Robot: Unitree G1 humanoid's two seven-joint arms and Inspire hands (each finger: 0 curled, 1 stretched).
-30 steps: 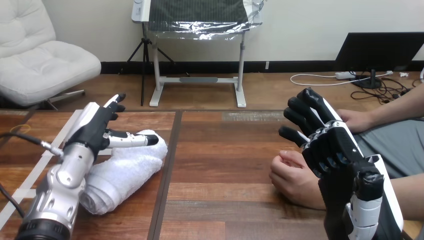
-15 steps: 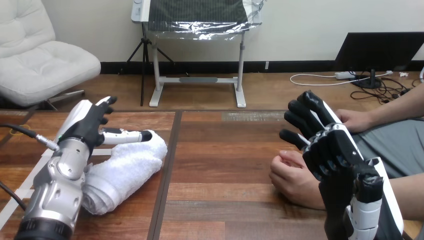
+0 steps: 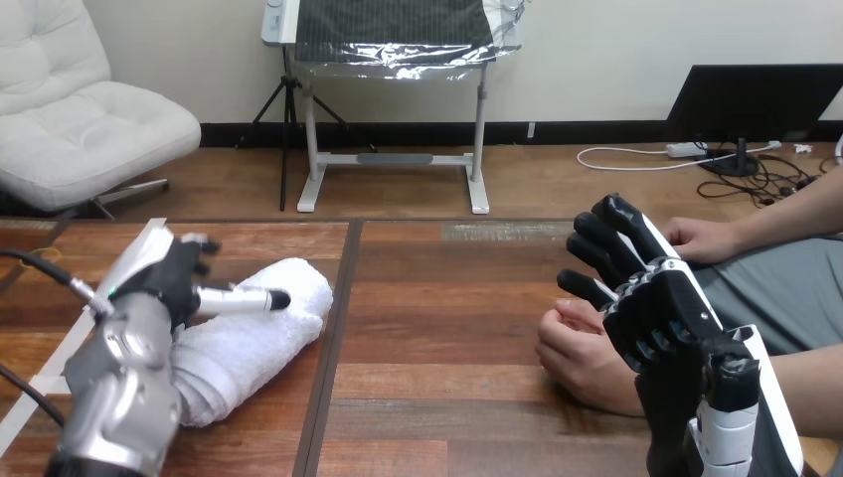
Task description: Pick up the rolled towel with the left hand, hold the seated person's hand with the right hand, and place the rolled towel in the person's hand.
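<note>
A white rolled towel (image 3: pixel 260 336) lies on the wooden table (image 3: pixel 447 298) at the left, pointing from near left to far right. My left hand (image 3: pixel 177 276) hovers over its left side, open, with the thumb stretched out across the towel's top; I cannot tell whether it touches. The person's hand (image 3: pixel 582 350) rests on the table at the right, loosely curled. My right hand (image 3: pixel 651 298) stands open just right of it and partly in front of it, fingers raised and straight, none curled round the person's hand.
The person's other hand (image 3: pixel 704 238) rests at the far right, off the table. A dark seam (image 3: pixel 333 328) runs down the table between the towel and the bare middle boards.
My left hand has moved left and down, nearer the towel, with its thumb lower over the roll. My right hand has barely moved. The person's hand stays where it was.
</note>
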